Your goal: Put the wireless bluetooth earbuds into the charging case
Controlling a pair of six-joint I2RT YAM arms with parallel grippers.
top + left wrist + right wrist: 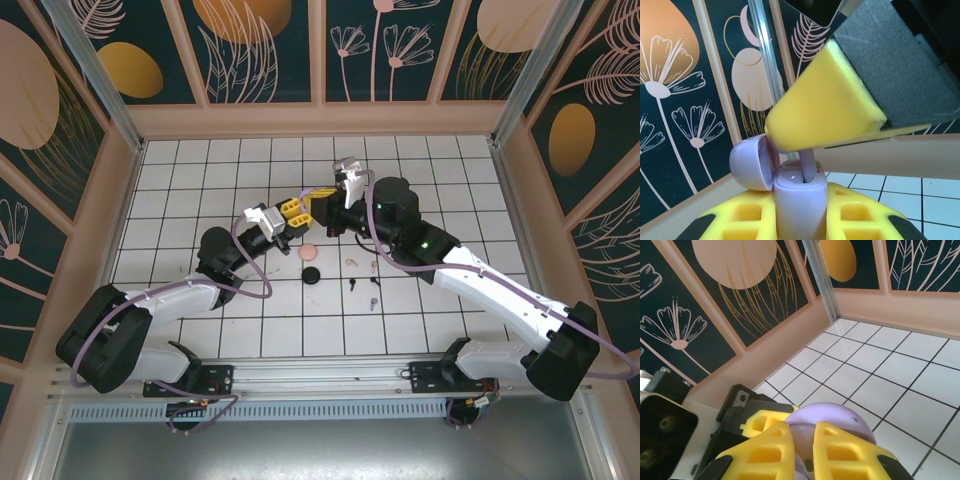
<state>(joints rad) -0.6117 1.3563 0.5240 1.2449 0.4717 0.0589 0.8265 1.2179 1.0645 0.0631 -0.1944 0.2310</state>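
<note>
You are partway through seating a lilac earbud [807, 165] in the lilac case [800, 205]. Its stem is in one socket and its head is not yet down.

Your left hand [800, 222] is clamped on the case body and holds it upright. The lid [751, 169] is swung open to one side. Your right hand [825, 107] comes in from above with its fingers squeezed nearly together. It appears to pinch the earbud's head, though the yellow pad hides the contact itself.

From overhead, both arms reach inward and meet over the middle of the table [200, 180]. The left forearm comes in low from its side. The right arm is bent at the elbow, with its wrist turned toward the left hand.

Next, push straight down along the stem until the head drops in, keeping the case steady, then let the right fingers part. The other lilac earbud [373, 300] lies on the table toward your bases, beside the black earbuds [355, 283] and near the pink earbuds [352, 262].
</note>
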